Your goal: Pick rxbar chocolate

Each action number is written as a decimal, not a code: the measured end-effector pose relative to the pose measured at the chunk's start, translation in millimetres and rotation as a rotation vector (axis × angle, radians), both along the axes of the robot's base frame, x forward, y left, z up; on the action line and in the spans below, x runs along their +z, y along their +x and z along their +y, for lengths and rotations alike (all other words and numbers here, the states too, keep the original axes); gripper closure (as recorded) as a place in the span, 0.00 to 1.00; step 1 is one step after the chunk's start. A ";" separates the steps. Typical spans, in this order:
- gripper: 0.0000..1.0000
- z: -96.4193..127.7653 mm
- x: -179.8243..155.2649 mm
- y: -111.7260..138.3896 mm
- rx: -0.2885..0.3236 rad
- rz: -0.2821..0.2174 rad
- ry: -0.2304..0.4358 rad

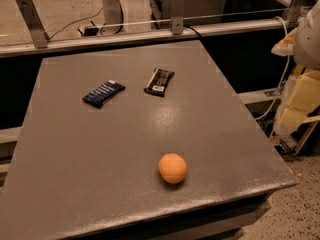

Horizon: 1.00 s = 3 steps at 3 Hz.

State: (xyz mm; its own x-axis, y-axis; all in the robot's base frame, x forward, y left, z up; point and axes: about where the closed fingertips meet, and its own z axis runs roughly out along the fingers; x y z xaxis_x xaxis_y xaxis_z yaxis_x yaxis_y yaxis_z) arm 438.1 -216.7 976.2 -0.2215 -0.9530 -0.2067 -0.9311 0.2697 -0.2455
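The rxbar chocolate (159,82) lies far on the table (100,159); the pincer (300,101) sits beyond the right edge, its opening impossible to tell.

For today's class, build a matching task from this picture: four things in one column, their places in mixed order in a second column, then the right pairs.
Things
1. rxbar chocolate
2. dark blue bar
3. orange round object
4. gripper

Places
A. alone, near the front edge of the table
B. off the table, at the picture's right edge
C. far half of the table, left of the other bar
D. far half of the table, right of the other bar

Pairs: 1-D, 2-C, 3-A, 4-B
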 end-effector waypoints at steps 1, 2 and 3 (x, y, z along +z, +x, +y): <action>0.00 0.0 0.0 0.0 0.000 0.000 0.000; 0.00 17.5 -3.4 25.5 0.062 -0.019 0.042; 0.00 69.6 -22.9 92.0 0.184 -0.041 0.156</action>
